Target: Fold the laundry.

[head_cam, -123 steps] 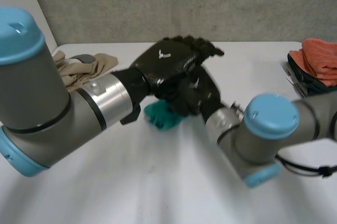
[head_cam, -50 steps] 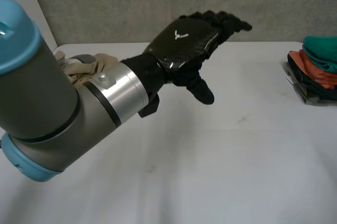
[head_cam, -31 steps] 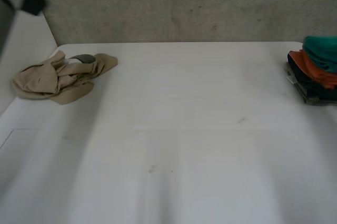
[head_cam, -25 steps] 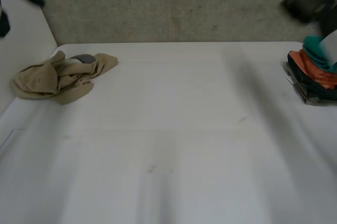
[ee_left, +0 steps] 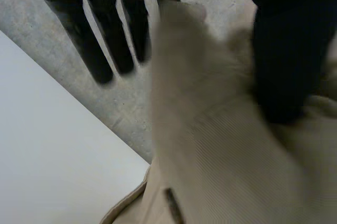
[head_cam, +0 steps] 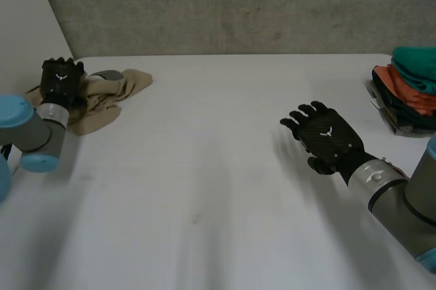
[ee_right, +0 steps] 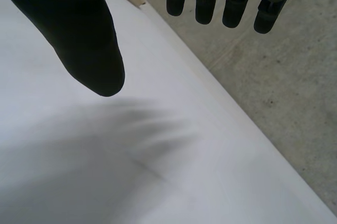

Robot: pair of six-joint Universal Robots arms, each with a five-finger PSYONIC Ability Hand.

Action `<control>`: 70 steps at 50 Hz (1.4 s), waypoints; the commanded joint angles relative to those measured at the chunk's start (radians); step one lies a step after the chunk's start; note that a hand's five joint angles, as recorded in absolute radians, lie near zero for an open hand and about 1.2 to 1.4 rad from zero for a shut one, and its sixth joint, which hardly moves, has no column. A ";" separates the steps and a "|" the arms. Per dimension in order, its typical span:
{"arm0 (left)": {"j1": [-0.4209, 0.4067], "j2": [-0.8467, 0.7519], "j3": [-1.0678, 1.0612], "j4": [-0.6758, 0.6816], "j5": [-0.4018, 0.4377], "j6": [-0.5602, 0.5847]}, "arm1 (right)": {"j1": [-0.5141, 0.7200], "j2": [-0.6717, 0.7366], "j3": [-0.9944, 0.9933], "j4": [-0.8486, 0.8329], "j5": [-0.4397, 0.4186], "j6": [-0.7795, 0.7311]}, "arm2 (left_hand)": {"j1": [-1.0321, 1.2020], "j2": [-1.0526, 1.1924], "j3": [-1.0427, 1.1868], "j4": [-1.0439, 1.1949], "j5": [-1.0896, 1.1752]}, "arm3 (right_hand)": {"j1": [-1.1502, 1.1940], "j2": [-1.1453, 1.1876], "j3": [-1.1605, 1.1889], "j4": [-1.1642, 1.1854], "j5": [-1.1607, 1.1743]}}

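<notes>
A crumpled beige garment (head_cam: pixel 103 103) lies at the table's far left corner. My left hand (head_cam: pixel 60 80) is down on the left part of it. In the left wrist view the thumb (ee_left: pixel 279 50) presses on the beige garment (ee_left: pixel 210 155), a fold of it rises toward the palm, and the fingers (ee_left: pixel 92 40) reach straight past the cloth's edge. My right hand (head_cam: pixel 328 138) hovers over the bare table right of the middle, palm down, fingers spread and holding nothing. In the right wrist view its thumb (ee_right: pixel 79 24) and fingers (ee_right: pixel 210 0) hang apart above the tabletop.
A stack of folded cloths (head_cam: pixel 412 89), teal on orange on dark, sits at the table's right edge. The white table (head_cam: pixel 218 188) ends at a grey wall behind. A white side wall stands close to the left of the garment.
The teal cloth went from between my hands onto the stack at the right. Both arms left the middle. Now the left hand is on the beige garment, the right above the table.
</notes>
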 commanded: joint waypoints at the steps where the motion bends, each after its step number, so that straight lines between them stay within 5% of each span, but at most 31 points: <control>1: -0.004 -0.042 0.076 0.028 -0.014 -0.004 | -0.005 -0.001 0.016 -0.006 0.001 -0.004 | 0.669 0.713 0.718 0.736 0.758 | -0.059 -0.036 -0.041 -0.038 -0.712; 9: -0.099 0.319 -0.183 0.103 -0.023 -0.071 | -0.021 -0.015 0.015 -0.009 0.000 -0.003 | 0.669 0.713 0.718 0.736 0.758 | -0.059 -0.036 -0.041 -0.038 -0.712; 18: -0.349 0.772 -0.530 0.145 -0.016 -0.295 | -0.030 -0.041 0.015 -0.009 0.012 -0.001 | 0.669 0.713 0.718 0.736 0.758 | -0.059 -0.036 -0.041 -0.038 -0.712; 24: -0.506 0.820 -0.680 0.136 -0.011 -0.311 | -0.065 -0.087 0.015 -0.011 0.052 0.011 | 0.669 0.713 0.718 0.736 0.758 | -0.059 -0.036 -0.041 -0.038 -0.712; 30: -0.737 0.685 -0.757 0.120 -0.009 -0.303 | -0.108 -0.100 -0.008 -0.011 0.106 0.017 | 0.657 0.702 0.707 0.725 0.746 | -0.059 -0.036 -0.041 -0.038 -0.712; 31: -0.760 0.664 -0.757 0.111 -0.009 -0.303 | -0.113 -0.100 -0.010 -0.011 0.112 0.017 | 0.433 0.478 0.483 0.501 0.522 | -0.059 -0.036 -0.041 -0.038 -0.712; 32: -0.799 0.625 -0.754 0.076 -0.009 -0.303 | -0.114 -0.100 -0.013 -0.009 0.118 0.017 | -0.019 0.026 0.031 0.048 0.070 | -0.059 -0.036 -0.041 -0.038 -0.712; 34: -0.820 0.605 -0.756 0.020 -0.009 -0.300 | -0.116 -0.100 -0.022 -0.005 0.126 0.017 | -0.208 -0.163 -0.158 -0.140 -0.119 | -0.059 -0.036 -0.041 -0.038 -0.712; 43: -0.776 0.820 -0.812 -0.070 -0.071 -0.294 | -0.110 -0.104 -0.024 0.027 0.142 0.017 | -0.344 -0.299 -0.294 -0.276 -0.255 | -0.059 -0.036 -0.041 -0.038 -0.712; 52: -0.497 1.056 -0.947 -0.073 -0.129 -0.302 | -0.071 -0.192 -0.109 0.302 0.144 0.048 | -0.370 -0.325 -0.320 -0.303 -0.281 | -0.059 -0.036 -0.041 -0.038 -0.712; 60: -0.343 0.952 -0.938 -0.143 -0.114 -0.291 | 0.062 -0.178 -0.295 0.598 0.142 0.272 | -0.356 -0.311 -0.306 -0.288 -0.267 | -0.059 -0.036 -0.041 -0.038 -0.712; 70: -0.299 0.745 -0.868 -0.166 -0.102 -0.292 | 0.218 0.052 -0.539 0.722 0.182 0.422 | -0.359 -0.314 -0.309 -0.291 -0.270 | -0.059 -0.036 -0.041 -0.038 -0.712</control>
